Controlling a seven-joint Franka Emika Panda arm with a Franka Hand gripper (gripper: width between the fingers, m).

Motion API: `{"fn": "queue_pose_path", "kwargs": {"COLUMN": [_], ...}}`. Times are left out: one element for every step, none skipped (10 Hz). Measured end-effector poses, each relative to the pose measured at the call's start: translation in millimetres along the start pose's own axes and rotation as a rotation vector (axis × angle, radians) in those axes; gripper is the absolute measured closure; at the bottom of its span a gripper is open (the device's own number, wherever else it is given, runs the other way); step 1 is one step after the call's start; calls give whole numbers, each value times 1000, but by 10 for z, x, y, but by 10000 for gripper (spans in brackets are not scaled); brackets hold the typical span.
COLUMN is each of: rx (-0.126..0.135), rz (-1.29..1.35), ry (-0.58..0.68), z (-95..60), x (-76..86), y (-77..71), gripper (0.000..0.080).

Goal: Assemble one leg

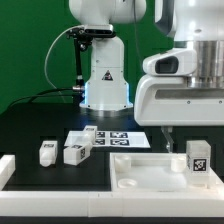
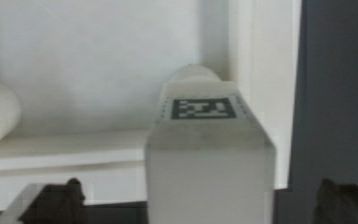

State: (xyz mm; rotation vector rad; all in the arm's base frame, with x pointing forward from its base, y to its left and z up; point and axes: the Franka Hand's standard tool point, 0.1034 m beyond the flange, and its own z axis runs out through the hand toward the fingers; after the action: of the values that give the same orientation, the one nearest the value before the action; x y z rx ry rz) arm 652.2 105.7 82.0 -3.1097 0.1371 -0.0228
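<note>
A leg (image 1: 198,158), a small white block with a black-and-white tag, stands at the large white tray-like part's (image 1: 140,172) corner on the exterior view's right. My gripper (image 1: 188,140) hangs right over it. In the wrist view the leg (image 2: 208,150) fills the middle, tag facing the camera. My gripper (image 2: 202,205) is open. Its dark fingertips (image 2: 51,200) stand on either side of the leg with a gap on each side. Three more legs (image 1: 47,152) (image 1: 77,150) lie at the exterior view's left.
The marker board (image 1: 108,137) lies behind the tray-like part, in front of the robot base (image 1: 105,85). A white block (image 1: 6,170) sits at the exterior view's far left edge. In the wrist view the tray's rim (image 2: 265,60) borders black table (image 2: 336,80).
</note>
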Motion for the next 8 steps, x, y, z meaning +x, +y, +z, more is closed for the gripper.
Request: {"fn": "queue_pose_path", "kwargs": {"rx": [-1,0,0,0,1,1,0,-5], "rz": [13,29,50,50,104,194,255,356], "ry": [-1,2,4,4,3,3,3,10], "z": [56,73,67,67,68,69,70,78], "x": [-20,-33,-23,-22,-23,-23,-22,-22], "y": [-33,-55,-36,-30,-33,-33,-25,-16], "gripper": [150,150,273,273,411,515,515,514]}}
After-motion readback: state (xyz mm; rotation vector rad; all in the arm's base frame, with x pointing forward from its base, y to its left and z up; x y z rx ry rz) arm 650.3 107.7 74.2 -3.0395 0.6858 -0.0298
